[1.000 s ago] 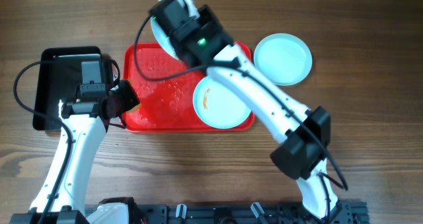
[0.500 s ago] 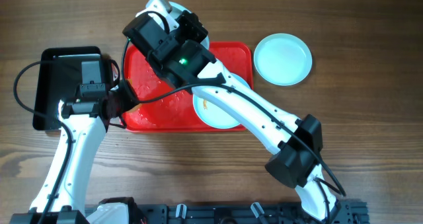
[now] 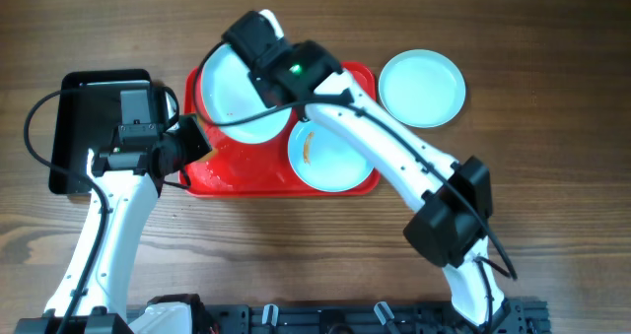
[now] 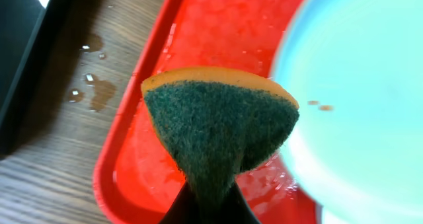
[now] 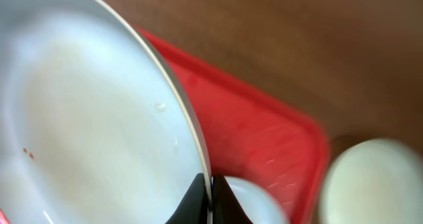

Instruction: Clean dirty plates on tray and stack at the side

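Tabletop (image 3: 552, 206), wood. Tray (image 3: 242, 162), red, wet. Held plate (image 3: 242, 93): rim pinched in the closed right gripper (image 5: 210, 201), over tray's left half. Smeared plate (image 3: 330, 162): on tray's right. Third plate (image 3: 422, 88): on tabletop right of tray. Sponge (image 4: 218, 121): clamped in left gripper (image 4: 208, 207), beside held plate.

the wooden table (image 3: 552, 176) carries a red tray (image 3: 246, 168), black tray (image 3: 81, 112) and one plate (image 3: 422, 88).

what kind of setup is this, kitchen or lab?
Probably a lab tabletop staged for dishwashing: robot arms at a wooden table, a wet red tray with plates, a scrub sponge in the left gripper.
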